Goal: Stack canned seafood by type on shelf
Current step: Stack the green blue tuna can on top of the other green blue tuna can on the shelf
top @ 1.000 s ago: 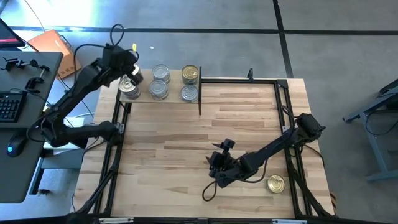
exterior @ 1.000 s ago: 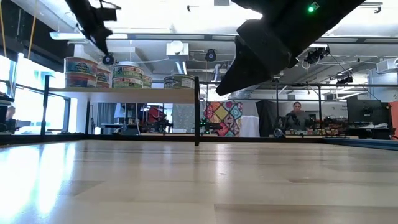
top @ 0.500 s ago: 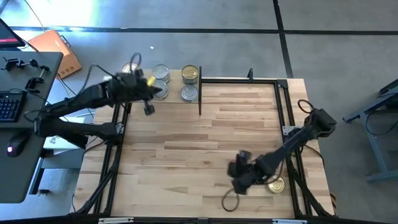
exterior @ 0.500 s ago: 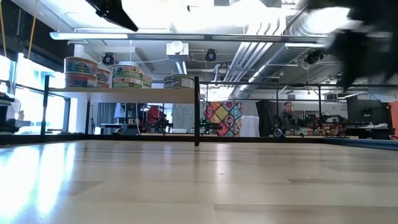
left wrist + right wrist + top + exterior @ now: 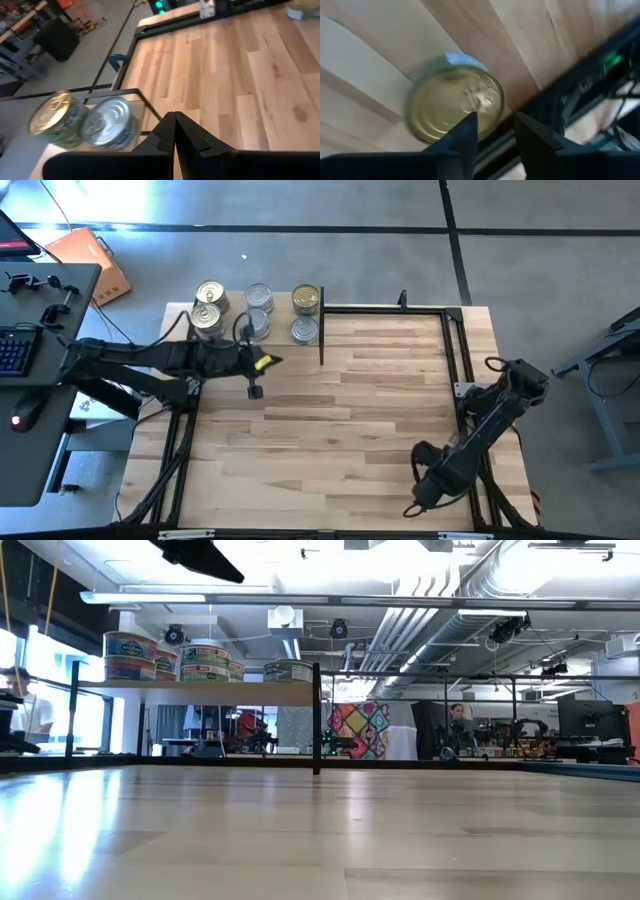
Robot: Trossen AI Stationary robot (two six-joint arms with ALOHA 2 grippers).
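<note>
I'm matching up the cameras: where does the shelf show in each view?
High view: the shelf is at upper left, holding tins.
Low view: raised board at left.
Left wrist view: lower left corner.
Right wrist view: not in it.
Shared landmark: the silver-topped tin at the shelf's end.

Shelf (image 5: 275, 340): 1
Tin tops on shelf, seen from above: 6
Silver-topped tins (image 5: 258, 297): 3, at shelf middle and right end
Gold-topped tins (image 5: 306, 299): 2 on shelf, at rear corners
Top colour unclear: 1, front left corner
Tin on table (image 5: 452, 107): 1, gold-topped, by table edge
Arms: 2
</note>
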